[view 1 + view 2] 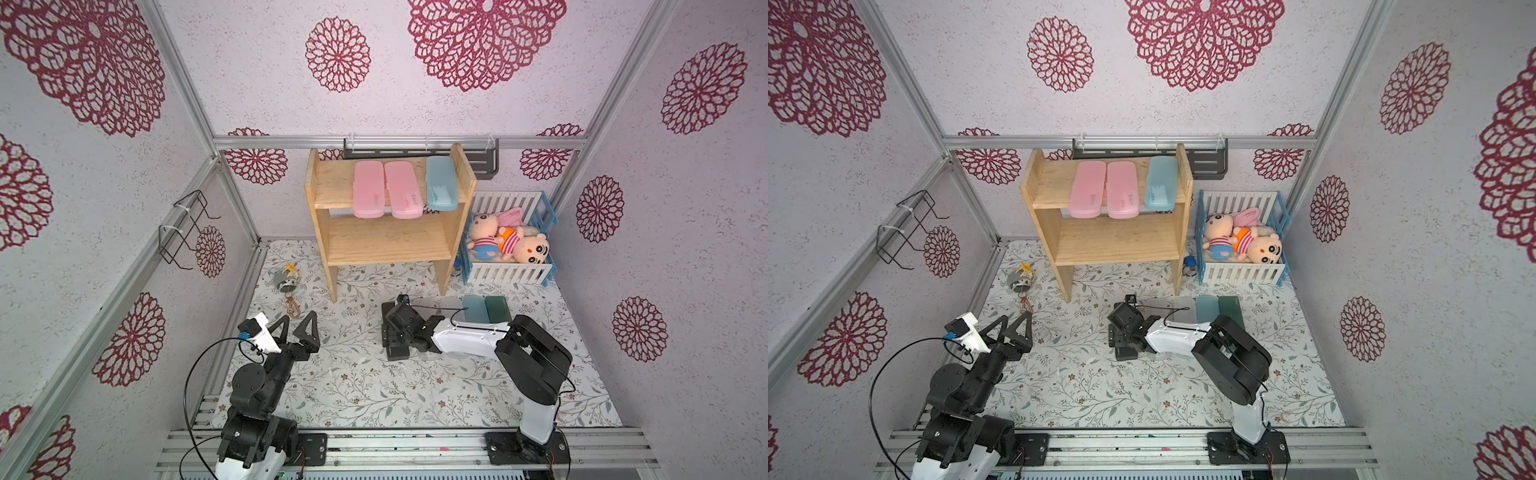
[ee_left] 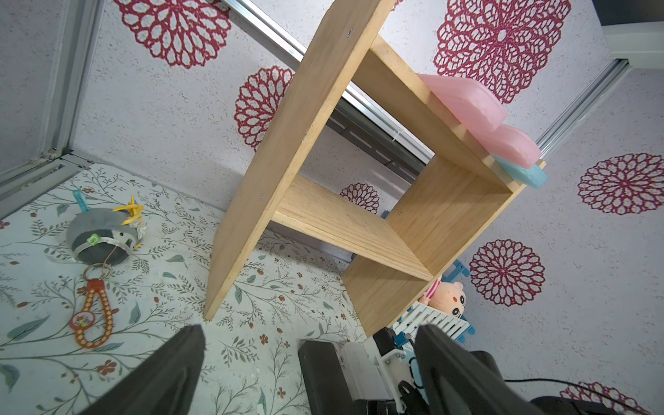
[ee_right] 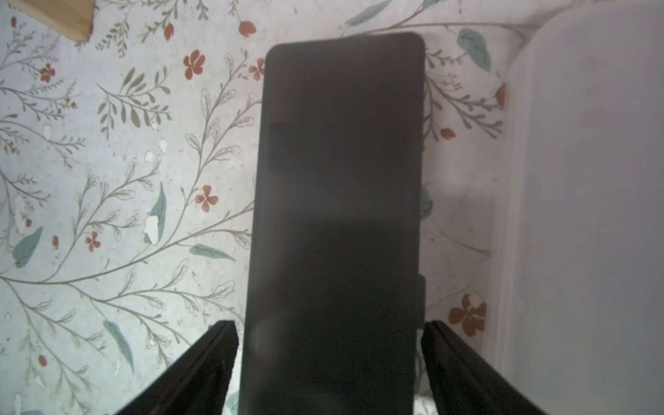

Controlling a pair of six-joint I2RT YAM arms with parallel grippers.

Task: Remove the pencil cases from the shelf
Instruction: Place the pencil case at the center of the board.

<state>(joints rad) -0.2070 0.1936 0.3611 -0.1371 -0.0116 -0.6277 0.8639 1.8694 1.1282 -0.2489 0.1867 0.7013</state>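
Shelf [image 1: 386, 245] top tier: 2 pink cases [image 1: 368, 189], 1 blue case [image 1: 441, 183], lying flat. Worktop [image 1: 353, 395]: black case [image 3: 337, 215], clear cases [image 3: 582, 179], second blue case [image 1: 475, 309], green case [image 1: 497, 309].

A white mat printed with leaves and small flowers [image 1: 365, 390] covers the tabletop. On it stands a light natural-wood two-tier shelf [image 1: 386, 245], whose top tier bears a pink plastic pencil case [image 1: 368, 189], a second pink case [image 1: 403, 190] just beside it and a light blue case [image 1: 441, 183] (all three overhang the front edge). On the mat lie a black case [image 3: 337, 215], two frosted clear cases [image 1: 424, 301], a pale blue case [image 1: 476, 309] and a dark green case [image 1: 498, 309]. A blue-and-white slatted crate [image 1: 507, 272] and a grey plush keychain [image 1: 286, 282] are there too.
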